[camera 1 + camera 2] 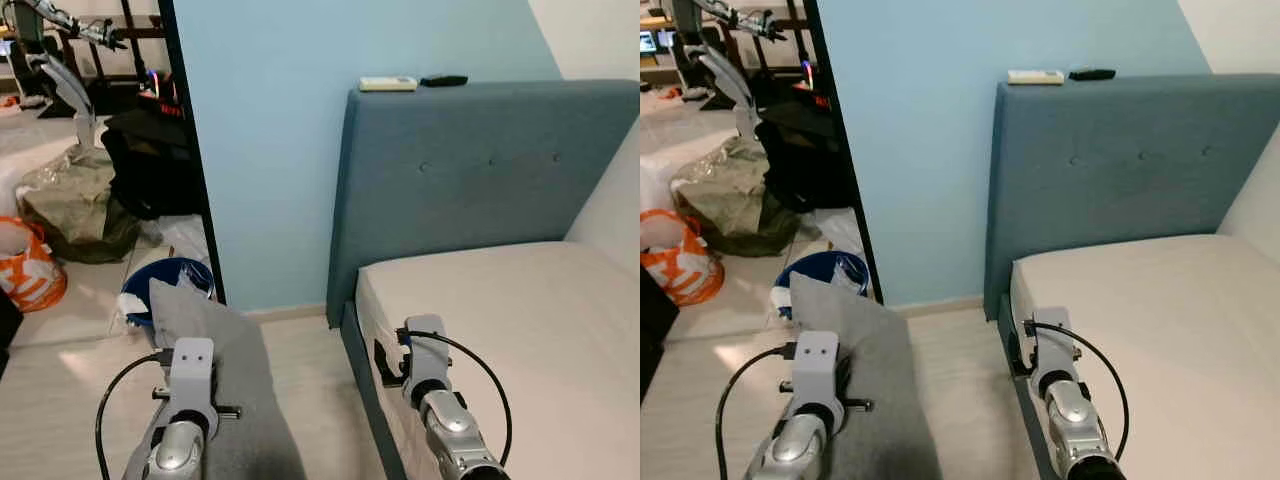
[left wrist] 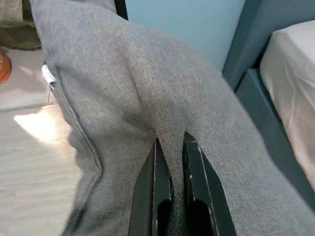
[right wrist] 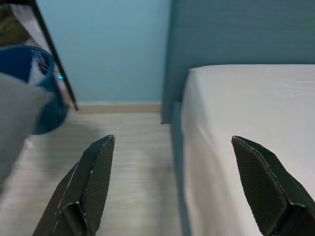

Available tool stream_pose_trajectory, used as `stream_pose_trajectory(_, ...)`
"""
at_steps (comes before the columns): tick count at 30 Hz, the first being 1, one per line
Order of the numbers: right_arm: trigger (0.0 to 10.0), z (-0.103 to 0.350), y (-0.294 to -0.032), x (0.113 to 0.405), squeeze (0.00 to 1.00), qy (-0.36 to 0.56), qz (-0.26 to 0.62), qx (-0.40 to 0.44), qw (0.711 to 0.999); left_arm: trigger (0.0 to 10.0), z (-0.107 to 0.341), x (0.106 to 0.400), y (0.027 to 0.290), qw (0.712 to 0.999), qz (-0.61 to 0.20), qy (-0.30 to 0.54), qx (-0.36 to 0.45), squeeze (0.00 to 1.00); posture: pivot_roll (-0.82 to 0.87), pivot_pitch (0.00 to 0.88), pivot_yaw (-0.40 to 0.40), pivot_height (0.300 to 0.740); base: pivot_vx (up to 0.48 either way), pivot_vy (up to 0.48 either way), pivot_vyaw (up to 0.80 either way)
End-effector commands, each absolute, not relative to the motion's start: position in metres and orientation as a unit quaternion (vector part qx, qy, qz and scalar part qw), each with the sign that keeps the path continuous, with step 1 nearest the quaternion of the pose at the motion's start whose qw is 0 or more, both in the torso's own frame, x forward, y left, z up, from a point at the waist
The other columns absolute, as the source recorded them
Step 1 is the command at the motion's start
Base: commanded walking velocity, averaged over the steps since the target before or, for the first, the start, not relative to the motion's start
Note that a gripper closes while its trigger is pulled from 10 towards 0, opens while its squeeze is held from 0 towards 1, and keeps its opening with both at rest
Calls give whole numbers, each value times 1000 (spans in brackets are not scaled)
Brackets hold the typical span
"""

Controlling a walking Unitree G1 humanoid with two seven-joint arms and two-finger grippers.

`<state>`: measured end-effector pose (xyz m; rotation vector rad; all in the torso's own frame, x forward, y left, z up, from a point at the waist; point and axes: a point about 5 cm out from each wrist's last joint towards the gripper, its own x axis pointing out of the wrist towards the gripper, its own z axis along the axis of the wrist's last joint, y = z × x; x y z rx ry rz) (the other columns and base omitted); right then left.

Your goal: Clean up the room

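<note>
Fabric of a grey woven cushion [image 2: 147, 98] is pinched between the left gripper [image 2: 172, 162] fingers, held above the pale wood floor [image 1: 310, 370] beside the blue upholstered bed [image 1: 480, 170]. Right gripper [image 3: 172, 177] gapes wide near the mattress edge. Small white item at the blue bucket's rim is unreadable.

Bare floor strip [image 1: 310, 370] between grey cushion [image 1: 225, 380] and bed frame [image 1: 365, 385].

blue headboard [image 1: 480, 190], blue bucket [image 1: 165, 285], orange bag [image 1: 30, 270]
</note>
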<state>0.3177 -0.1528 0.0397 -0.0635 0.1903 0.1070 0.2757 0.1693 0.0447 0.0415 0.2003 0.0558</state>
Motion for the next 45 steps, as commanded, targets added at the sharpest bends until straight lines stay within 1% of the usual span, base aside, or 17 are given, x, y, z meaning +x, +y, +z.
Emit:
stream_pose_trajectory(1, 10000, 35, -155, 314, 0, 104, 49, -25, 993, 10000, 54, 280, 170, 997, 28, 75, 24, 0, 50, 97, -31, 740, 345, 0, 0)
stream_pose_trajectory(45, 10000, 35, -155, 314, 0, 104, 50, -24, 993, 10000, 54, 281, 169, 997, 23, 74, 23, 0, 49, 77, -30, 740, 346, 0, 0)
